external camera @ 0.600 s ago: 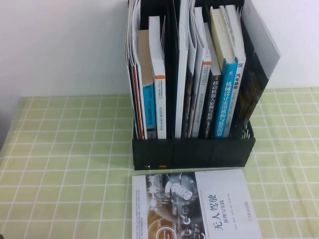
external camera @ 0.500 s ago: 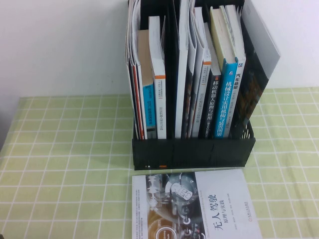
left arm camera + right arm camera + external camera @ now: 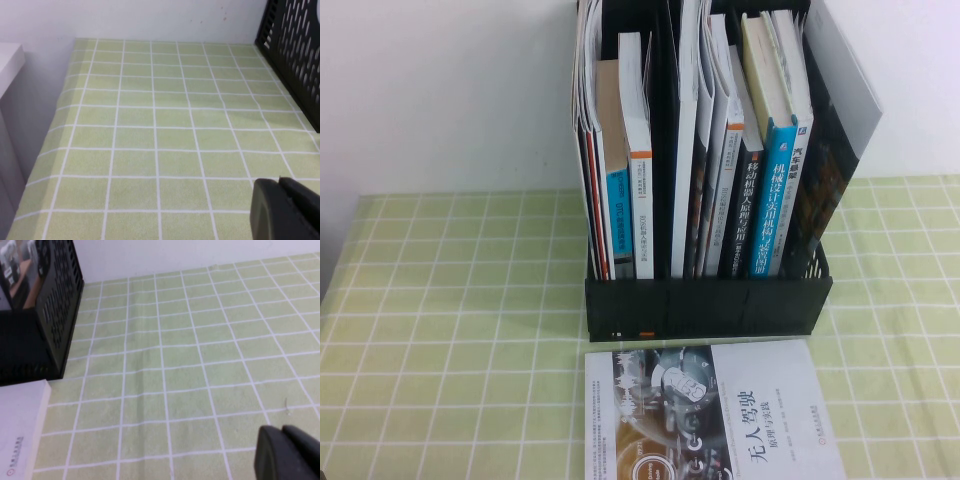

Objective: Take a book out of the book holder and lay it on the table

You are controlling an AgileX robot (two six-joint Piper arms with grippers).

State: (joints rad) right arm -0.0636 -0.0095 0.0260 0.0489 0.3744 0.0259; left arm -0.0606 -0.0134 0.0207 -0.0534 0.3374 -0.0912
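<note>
Hovering well above bare cloth, the left gripper (image 3: 286,210) shows only in its wrist view as a dark tip whose two fingers seem pressed together with nothing between them, though so little of it shows that this is a cautious reading. The right gripper (image 3: 287,452) looks the same in its own wrist view: tips apparently together, holding nothing, above open squares of the green checked tablecloth (image 3: 450,330). Neither arm appears in the high view, so both seem parked back from the work.

A white-covered book (image 3: 712,412) lies flat on the table, just in front of the black book holder (image 3: 708,305), with its cover up. By that lie, the task looks finished. Its corner shows near the holder's perforated wall in the right wrist view.

Upright books (image 3: 720,150) fill the holder's compartments, the rightmost leaning outward over the side wall. Open cloth lies on both sides of the holder, giving each arm free room.
</note>
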